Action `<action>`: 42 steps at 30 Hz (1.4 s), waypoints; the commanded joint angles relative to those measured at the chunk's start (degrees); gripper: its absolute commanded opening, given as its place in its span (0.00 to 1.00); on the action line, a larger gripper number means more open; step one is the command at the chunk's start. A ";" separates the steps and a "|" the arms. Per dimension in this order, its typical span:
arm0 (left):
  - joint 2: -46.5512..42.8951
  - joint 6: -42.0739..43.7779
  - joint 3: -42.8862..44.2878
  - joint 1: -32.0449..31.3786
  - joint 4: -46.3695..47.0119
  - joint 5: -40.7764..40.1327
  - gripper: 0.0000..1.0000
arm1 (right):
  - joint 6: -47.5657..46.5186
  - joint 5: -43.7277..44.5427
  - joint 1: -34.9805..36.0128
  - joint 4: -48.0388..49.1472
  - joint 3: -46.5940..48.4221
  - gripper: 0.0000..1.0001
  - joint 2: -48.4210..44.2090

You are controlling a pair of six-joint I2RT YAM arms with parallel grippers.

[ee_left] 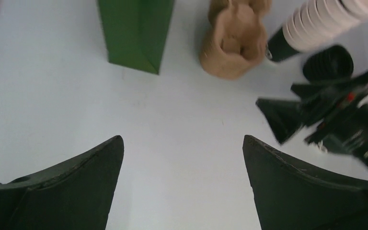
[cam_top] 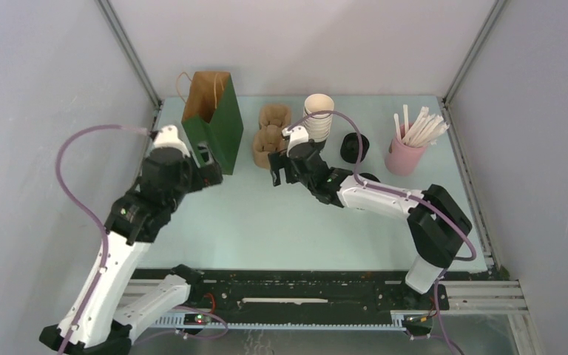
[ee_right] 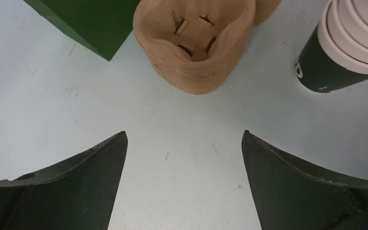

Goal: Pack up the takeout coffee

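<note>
Both grippers are empty, fingers wide apart: left gripper (ee_left: 183, 138) near the bag (cam_top: 211, 118) at 11 o'clock, right gripper (ee_right: 184, 133) facing the carriers (ee_right: 196, 45) at 12. The coffee (cam_top: 370, 177) seems to be the dark lidded shape behind your right forearm (cam_top: 384, 198), mostly hidden. Swing that forearm and you could tip it. The cup stack (cam_top: 318, 115) and lids (cam_top: 354, 146) crowd 1 o'clock.

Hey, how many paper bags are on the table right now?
1. The green bag stands upright at the back left of the table, just beyond the left gripper and left of the brown cup carriers. No other bag shows in any view.
</note>
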 commanded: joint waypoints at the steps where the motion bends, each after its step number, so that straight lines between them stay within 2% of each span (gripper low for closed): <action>1: 6.29 4.84 10.71 8.41 -0.94 1.73 0.98 | -1.65 0.65 0.67 6.68 0.02 0.98 2.17; 5: 13.51 7.27 19.11 9.31 0.15 0.70 0.95 | -1.93 -4.15 -0.35 10.91 -3.48 0.98 2.04; 7: 16.43 7.60 21.23 9.31 1.28 2.62 0.91 | -0.41 -6.77 -1.32 11.85 -4.04 0.97 2.33; 10: 18.17 6.36 18.05 9.29 7.36 9.80 0.89 | 2.15 -12.32 -3.21 13.30 -4.59 0.96 2.40; 13: 19.62 3.55 12.97 9.24 13.36 14.43 0.85 | 8.72 -20.63 -6.26 15.34 -4.56 0.89 2.05; 17: 22.13 1.60 8.16 8.69 19.75 16.00 0.78 | 23.83 -26.90 -10.46 18.53 -4.56 0.74 2.50; 20: 25.45 2.21 8.28 7.21 21.23 13.96 0.70 | 33.99 -29.92 -13.65 21.44 -4.53 0.53 4.23; 24: 31.51 4.63 11.51 4.24 20.96 9.31 0.61 | 43.57 -32.37 -15.98 24.86 -4.49 0.41 7.19; 27: 35.45 4.62 13.07 3.36 20.92 8.02 0.58 | 47.57 -32.90 -16.38 25.09 -3.01 0.39 9.81; 30: 39.44 4.07 15.03 3.36 20.77 8.10 0.63 | 49.59 -33.06 -16.59 25.78 -1.81 0.39 12.35; 33: 42.00 4.42 16.47 3.33 20.60 7.12 0.52 | 50.61 -34.02 -17.25 27.10 -1.12 0.36 14.02; 34: 42.71 4.77 16.69 3.35 20.68 6.84 0.52 | 50.64 -34.18 -17.45 27.44 -1.09 0.35 14.29; 39: 46.24 4.46 18.09 3.31 20.47 6.46 0.57 | 50.61 -34.78 -17.65 28.92 -1.04 0.32 14.90; 42: 48.39 2.96 19.67 4.08 19.73 6.87 0.65 | 50.73 -35.66 -17.94 29.74 -1.04 0.35 14.75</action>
